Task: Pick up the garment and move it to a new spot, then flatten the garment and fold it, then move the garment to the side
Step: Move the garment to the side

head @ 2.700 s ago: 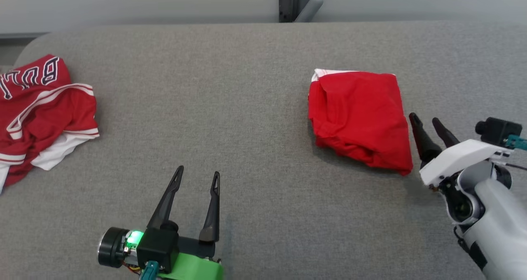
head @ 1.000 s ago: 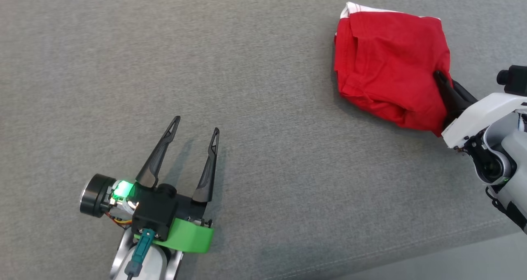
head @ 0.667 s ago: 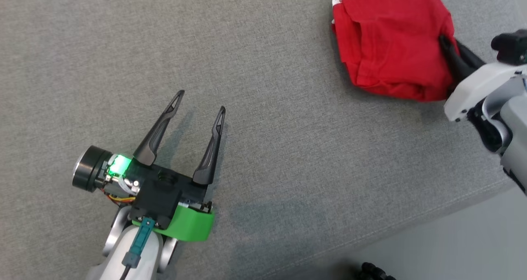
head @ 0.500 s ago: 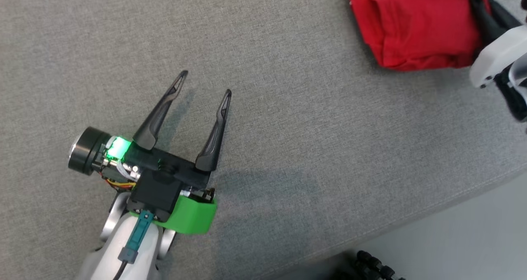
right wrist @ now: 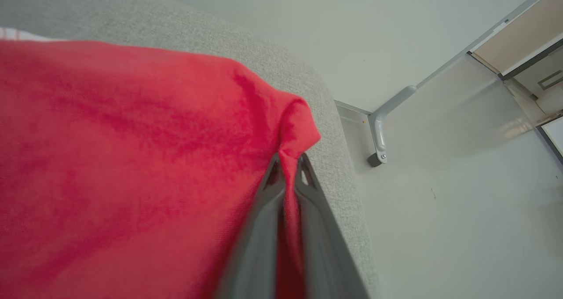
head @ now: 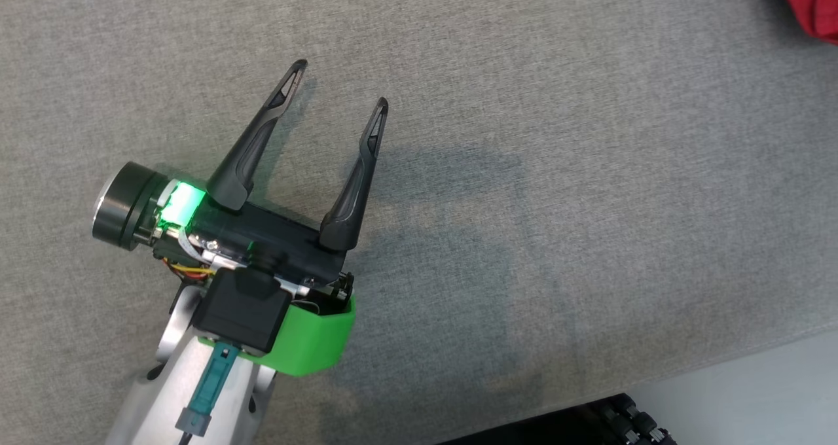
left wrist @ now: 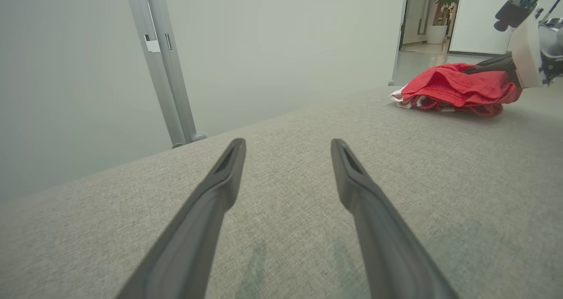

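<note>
Now gripping the folded red garment [right wrist: 132, 158] by one pinched corner, seemingly for the move to the side.
Pinched with the right gripper [right wrist: 289, 158], all but closed on a thin ridge of cloth between the fingertips; bulk of the bundle ahead and to the left of those fingers, lying on the grey cushion [right wrist: 343, 180], with the cushion's edge just to their right. Nothing in the left gripper [head: 340, 84], spread wide low over bare upholstery, the garment well off ahead and to its right. Likely trouble from here: dragging by a single corner and peeling the top layer off, undoing the folds; losing so slight a pinch to the drag of the fabric underneath; carrying too far toward that nearby edge and tipping the bundle over it.
</note>
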Tool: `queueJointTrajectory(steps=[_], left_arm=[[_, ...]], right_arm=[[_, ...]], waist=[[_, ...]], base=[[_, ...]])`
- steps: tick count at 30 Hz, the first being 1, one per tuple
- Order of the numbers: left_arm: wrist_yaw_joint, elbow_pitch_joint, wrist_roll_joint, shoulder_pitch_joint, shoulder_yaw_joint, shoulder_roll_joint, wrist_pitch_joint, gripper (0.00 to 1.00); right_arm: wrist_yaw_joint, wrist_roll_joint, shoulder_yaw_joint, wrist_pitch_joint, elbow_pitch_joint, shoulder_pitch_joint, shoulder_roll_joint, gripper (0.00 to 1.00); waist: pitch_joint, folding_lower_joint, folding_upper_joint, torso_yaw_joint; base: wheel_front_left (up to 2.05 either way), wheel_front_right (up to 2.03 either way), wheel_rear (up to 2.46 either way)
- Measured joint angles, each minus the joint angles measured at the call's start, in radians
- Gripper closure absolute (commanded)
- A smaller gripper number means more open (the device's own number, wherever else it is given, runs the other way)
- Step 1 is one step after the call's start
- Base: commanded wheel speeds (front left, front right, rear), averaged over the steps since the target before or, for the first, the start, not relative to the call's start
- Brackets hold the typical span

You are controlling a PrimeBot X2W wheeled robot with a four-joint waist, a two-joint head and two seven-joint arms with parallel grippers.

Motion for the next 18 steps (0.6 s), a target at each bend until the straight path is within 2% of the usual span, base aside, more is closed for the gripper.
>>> queueJointTrajectory(steps=[9, 18], left_arm=[[0.012, -0.006, -0.003, -0.002, -0.019, 0.007, 0.0, 0.0], [0.03, -0.011, -0.011, -0.001, -0.031, 0.014, 0.0, 0.0]], right_arm=[[0.0, -0.074, -0.081, 0.0, 0.041, 0.007, -0.013, 1.0], [0.0, -0.121, -0.202, 0.0, 0.022, 0.059, -0.03, 1.0]], waist=[[0.022, 0.0, 0.0, 0.045], [0.005, -0.0001, 0.0, 0.062]], base=[[0.0, 0.0, 0.0], [0.0, 0.0, 0.0]])
